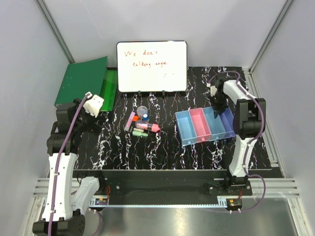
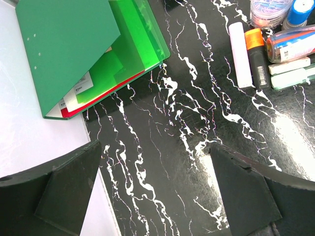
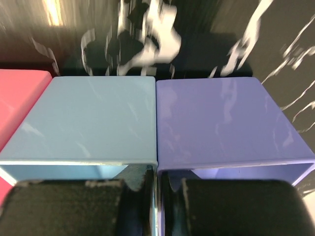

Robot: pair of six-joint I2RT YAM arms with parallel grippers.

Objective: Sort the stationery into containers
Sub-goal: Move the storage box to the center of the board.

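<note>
Fingers of the right gripper (image 3: 155, 209) sit nearly closed astride the containers' (image 3: 156, 118) blue-purple wall; contact unclear. Each bin's long axis runs away from the arms. The left gripper (image 2: 157, 191) gapes over the table (image 2: 162, 123); the stationery (image 1: 142, 124) lies mid-table, its sticks mostly crosswise.

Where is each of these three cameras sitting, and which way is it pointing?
Top external: above and behind the bases, looking down on the table; both arms show, left gripper, right gripper.
Left wrist: looks down at the green folder and stationery; own fingers wide apart.
Right wrist: faces the containers; own fingers straddle a bin wall.
Shared: top and left wrist both see folder and stationery.
</note>
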